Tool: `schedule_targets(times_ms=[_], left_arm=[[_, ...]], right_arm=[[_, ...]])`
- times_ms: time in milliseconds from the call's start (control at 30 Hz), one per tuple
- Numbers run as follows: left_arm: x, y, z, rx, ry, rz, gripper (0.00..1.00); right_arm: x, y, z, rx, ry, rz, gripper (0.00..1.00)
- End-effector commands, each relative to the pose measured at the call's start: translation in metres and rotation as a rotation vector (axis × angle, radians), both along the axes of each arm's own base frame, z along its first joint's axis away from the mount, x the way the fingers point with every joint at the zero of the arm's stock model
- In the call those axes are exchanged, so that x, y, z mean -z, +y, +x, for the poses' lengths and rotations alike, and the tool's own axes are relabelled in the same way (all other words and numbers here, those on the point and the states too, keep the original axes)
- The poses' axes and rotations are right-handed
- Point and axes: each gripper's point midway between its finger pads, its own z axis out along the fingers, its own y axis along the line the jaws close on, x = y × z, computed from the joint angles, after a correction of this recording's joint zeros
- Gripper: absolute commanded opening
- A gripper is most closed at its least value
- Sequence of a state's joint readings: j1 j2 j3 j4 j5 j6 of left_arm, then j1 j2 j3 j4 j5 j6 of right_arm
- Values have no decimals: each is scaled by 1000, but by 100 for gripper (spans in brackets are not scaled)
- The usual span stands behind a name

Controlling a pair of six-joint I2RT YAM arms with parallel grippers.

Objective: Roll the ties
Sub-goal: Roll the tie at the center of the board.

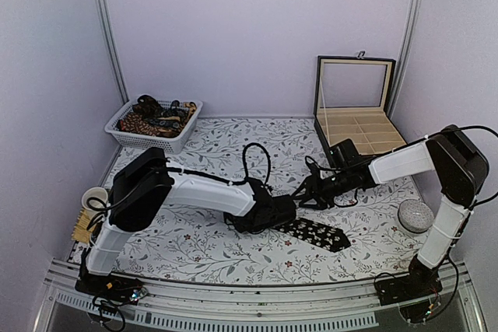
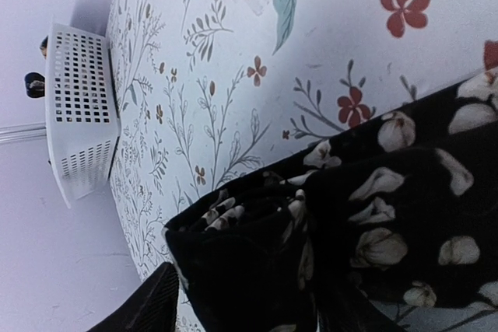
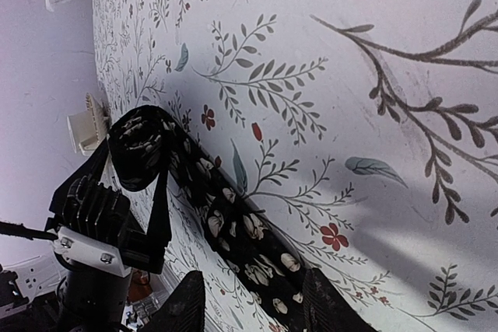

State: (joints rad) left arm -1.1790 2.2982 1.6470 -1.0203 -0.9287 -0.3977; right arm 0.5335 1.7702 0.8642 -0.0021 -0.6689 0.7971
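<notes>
One black tie [image 1: 315,232] with pale flowers lies on the surface [image 1: 233,254] near the middle of its front edge, one end wound into a single roll [image 3: 140,149]. The left jaws stand apart astride that roll, a thin gap showing beside one finger [image 2: 148,309]. The right jaws, half wide, hover just behind the flat stretch and grip nothing. One basket [image 1: 177,142] in the back left corner holds more ties [image 1: 152,118], too tangled to count; one open box [image 1: 320,91] sits back right.
</notes>
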Motion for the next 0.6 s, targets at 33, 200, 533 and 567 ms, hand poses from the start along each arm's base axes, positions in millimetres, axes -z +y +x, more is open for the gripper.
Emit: schedule_targets(times_ms=[33,200,533,567], left_arm=[[-5,-1,4,-34,-13,-33,60],[-10,-3,8,-41,-36,-46,61],[-10,-13,10,-23,-21,-71,62],[-9,-14,9,-19,-19,-72,62]], right_arm=[[-32,3,4,-1,-72,56,42],[-31,3,5,0,-71,56,42],[-34,3,6,2,-75,58,42],[-34,4,6,1,-76,58,43]])
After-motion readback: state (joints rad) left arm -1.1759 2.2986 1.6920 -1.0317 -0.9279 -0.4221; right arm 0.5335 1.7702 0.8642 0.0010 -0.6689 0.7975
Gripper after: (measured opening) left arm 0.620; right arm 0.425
